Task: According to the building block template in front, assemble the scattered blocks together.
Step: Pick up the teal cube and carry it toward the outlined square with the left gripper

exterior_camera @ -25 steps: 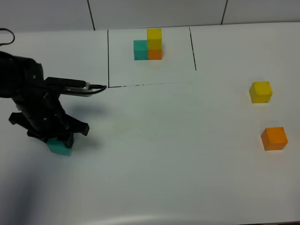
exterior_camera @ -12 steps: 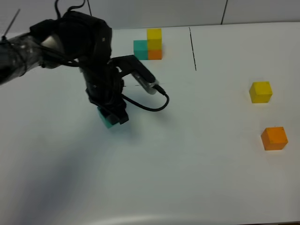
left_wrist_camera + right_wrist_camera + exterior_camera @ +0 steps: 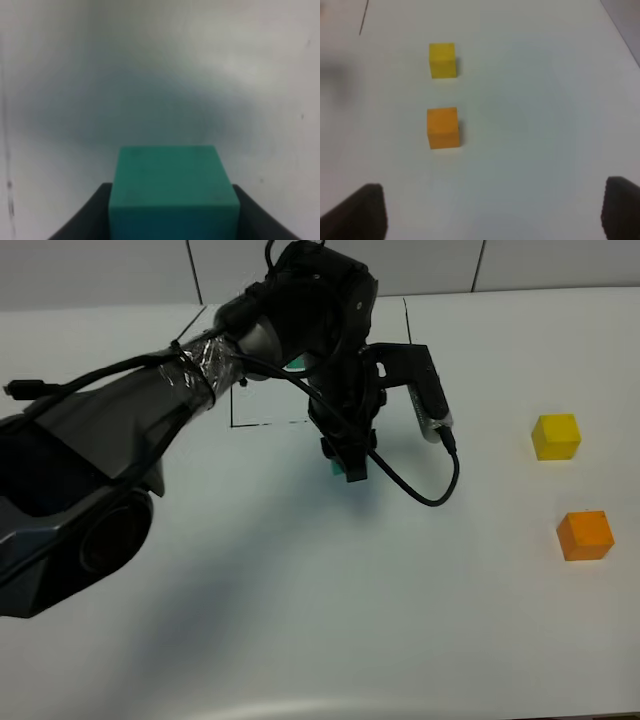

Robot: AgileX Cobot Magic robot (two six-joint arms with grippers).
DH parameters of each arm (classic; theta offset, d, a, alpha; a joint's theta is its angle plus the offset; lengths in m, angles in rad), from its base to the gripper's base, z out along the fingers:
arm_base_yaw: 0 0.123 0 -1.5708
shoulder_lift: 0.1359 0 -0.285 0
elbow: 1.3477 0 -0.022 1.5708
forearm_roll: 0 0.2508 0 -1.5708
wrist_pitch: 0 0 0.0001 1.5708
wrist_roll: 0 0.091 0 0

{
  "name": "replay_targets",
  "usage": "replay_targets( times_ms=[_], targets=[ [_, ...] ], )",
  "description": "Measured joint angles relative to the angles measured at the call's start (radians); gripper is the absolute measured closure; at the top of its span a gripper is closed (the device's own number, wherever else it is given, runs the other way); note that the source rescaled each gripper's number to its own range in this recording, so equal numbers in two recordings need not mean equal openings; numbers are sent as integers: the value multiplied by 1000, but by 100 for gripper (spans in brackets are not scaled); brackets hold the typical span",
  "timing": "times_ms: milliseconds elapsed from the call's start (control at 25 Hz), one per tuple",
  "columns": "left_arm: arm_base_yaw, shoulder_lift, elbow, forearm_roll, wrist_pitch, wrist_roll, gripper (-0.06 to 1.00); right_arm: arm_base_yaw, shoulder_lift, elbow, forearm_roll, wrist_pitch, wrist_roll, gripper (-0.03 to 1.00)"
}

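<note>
The left pincer (image 3: pixel 349 460) is pinching the teal cube (image 3: pixel 172 192) between its two fingers. Within the last second it has carried the cube from near the left edge of the table (image 3: pixel 300 620) to the table's middle, just on the near side of the drawn black frame (image 3: pixel 268 424). The arm hides most of the building block template (image 3: pixel 297 363).

The right pincer (image 3: pixel 495 215) is spread wide and empty. The yellow cube (image 3: pixel 556 436) and orange cube (image 3: pixel 585 535) lie unmoved near the right edge, apart from each other.

Judgement: the teal cube appears ready for set-down as the base; the orange and yellow cubes have not yet been fetched.
</note>
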Motion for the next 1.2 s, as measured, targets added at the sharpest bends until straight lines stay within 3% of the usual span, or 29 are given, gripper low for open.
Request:
replay_targets(
  times_ms=[280,960,1040,1200],
  targets=[
    [-4,65,-23,28,-4,94,94,0,0,0,10,0,0,1],
    [-4,112,-30,31,-34,76,94,0,0,0,12,0,0,1],
    [-4,115,-30,30,-46,76,84,0,0,0,13,0,0,1],
    [-4,118,-30,30,-49,62,42,0,0,0,14,0,0,1]
  ],
)
